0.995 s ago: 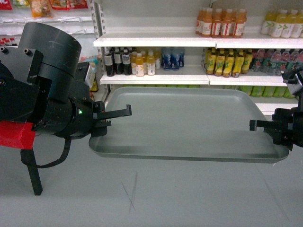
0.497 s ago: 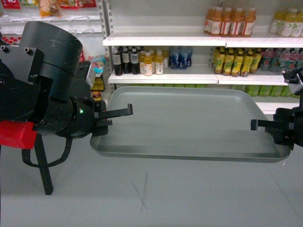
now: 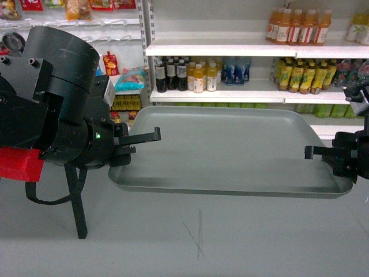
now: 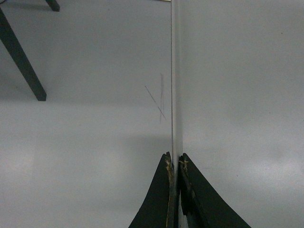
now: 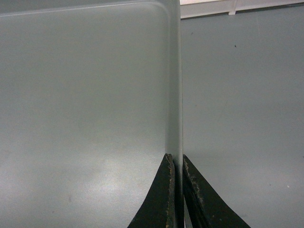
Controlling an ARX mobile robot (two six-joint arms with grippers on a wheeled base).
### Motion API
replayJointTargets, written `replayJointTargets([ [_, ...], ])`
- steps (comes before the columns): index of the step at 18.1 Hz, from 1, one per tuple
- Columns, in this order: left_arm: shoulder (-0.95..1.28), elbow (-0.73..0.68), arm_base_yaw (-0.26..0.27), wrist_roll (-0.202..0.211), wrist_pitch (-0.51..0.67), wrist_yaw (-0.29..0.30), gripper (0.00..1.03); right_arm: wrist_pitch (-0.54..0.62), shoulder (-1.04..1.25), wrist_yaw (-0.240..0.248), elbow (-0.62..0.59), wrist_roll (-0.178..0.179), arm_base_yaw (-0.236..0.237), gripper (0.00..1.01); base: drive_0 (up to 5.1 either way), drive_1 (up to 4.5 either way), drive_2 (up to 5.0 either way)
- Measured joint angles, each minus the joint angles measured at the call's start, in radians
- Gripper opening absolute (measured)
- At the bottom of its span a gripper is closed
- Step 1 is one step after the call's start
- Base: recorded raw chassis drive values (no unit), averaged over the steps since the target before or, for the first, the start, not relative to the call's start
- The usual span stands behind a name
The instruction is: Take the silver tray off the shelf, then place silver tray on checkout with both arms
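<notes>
Floor (image 3: 230,248) lies nearest, grey and bare but for a faint scratch mark, and the silver tray (image 3: 230,150) hangs in the air above it, resting on nothing. That is the point of the two-sided hold: a wide, flat sheet gripped at one end alone would sag or twist, so each arm takes one short edge and the tray stays close to level.

At the tray's left end, the left gripper (image 3: 128,144) is clamped on the rim; its wrist camera shows the two fingers (image 4: 159,199) pressed tight against either face of the thin edge, with no gap visible. At the tray's right end, the right gripper (image 3: 314,153) does the same, its fingers (image 5: 159,199) pinching the raised rim near the middle of the short edge. Both pinch only the lip, which I judge a slim hold that calls for the arms to move together; if one leads, the rim could slip out.

Beside the tray's left end, below the arm, stands a dark slanted leg (image 3: 75,199) of what looks like the checkout table.

Beyond the tray's far edge stand the store shelves (image 3: 230,95), stocked with rows of bottled drinks (image 3: 184,75). The tray is clear of the shelf boards, so the lifting-off part looks done. No checkout top shows in any view, so the carry to it and the set-down remain.
</notes>
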Motion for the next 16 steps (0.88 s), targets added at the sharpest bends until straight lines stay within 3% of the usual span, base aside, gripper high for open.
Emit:
replayJointTargets([
  [16, 0.0, 0.0, 0.003, 0.0, 0.001, 0.001, 0.03, 0.001, 0.0, 0.0, 0.001, 0.0, 0.004, 0.02, -5.0, 2.47, 2.5],
])
